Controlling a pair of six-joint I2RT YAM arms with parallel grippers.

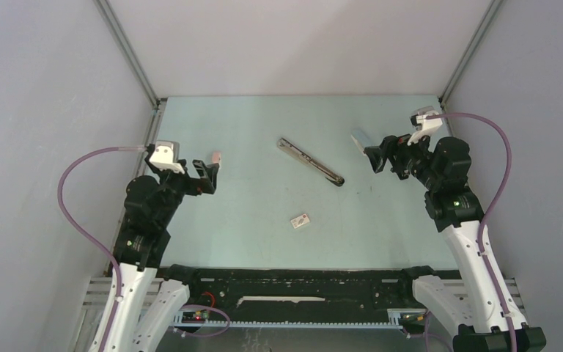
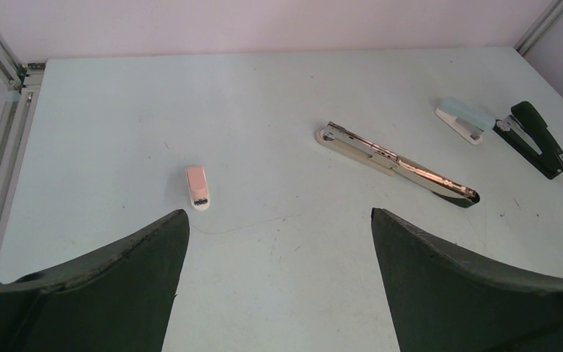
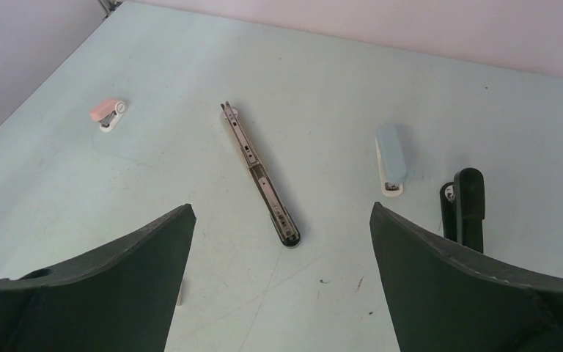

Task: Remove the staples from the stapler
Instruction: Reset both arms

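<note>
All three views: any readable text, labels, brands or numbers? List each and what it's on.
Nothing can be read in any view.
Dark green stapler: pale marks on its side, too small to read.
Small silvery-grey piece: reddish specks, blurred, unreadable.
Opened stapler, pink stapler, pale blue stapler: no lettering shows.

opened stapler centred, flanks seemingly passable
</note>
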